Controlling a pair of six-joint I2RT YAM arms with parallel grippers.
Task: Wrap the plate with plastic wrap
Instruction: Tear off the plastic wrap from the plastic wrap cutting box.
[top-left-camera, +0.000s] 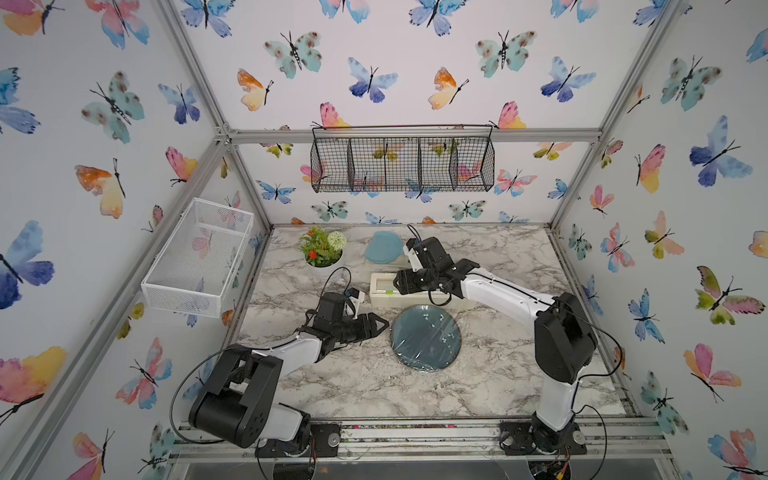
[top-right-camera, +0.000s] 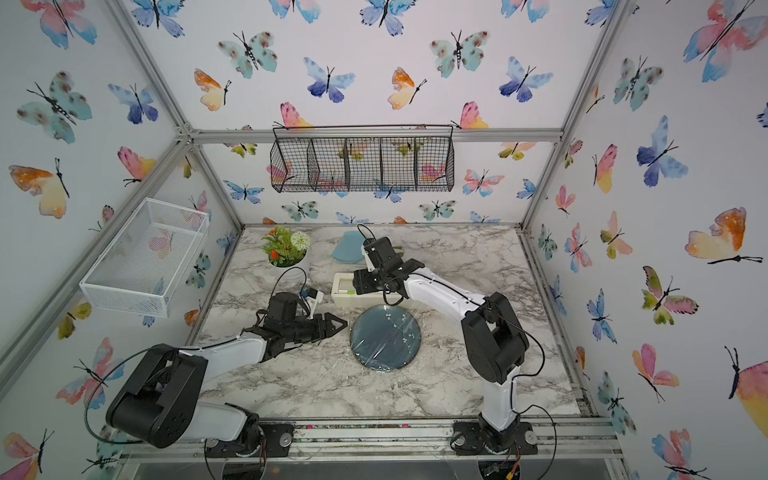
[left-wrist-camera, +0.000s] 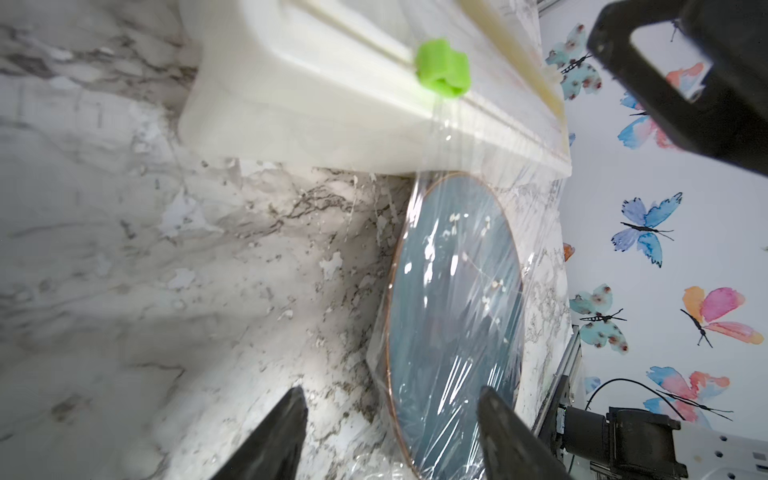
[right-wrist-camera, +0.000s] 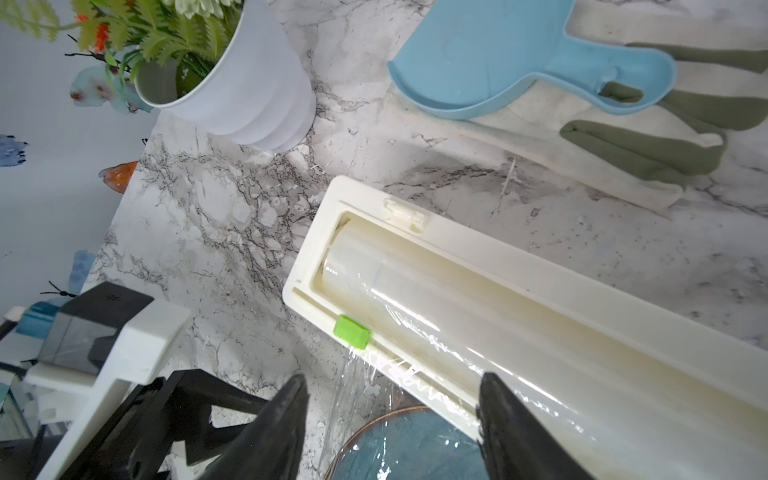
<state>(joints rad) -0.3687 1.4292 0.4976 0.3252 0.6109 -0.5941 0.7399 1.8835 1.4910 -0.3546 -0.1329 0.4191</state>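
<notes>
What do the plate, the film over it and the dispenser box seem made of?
The plate: probably glazed ceramic, glossy teal with painted blossoms. The plastic wrap: thin clear film, creased, glinting. The dispenser box: likely moulded plastic, smooth cream, slight sheen.

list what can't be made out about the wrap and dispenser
- Right end of dispenser: right arm covers it in both top views; frame edge cuts it in right wrist view.
- Whether plastic wrap is cut from the dispenser: film too sheer, left wrist view.
- Wrap tucked under plate: too small in both top views.
</notes>
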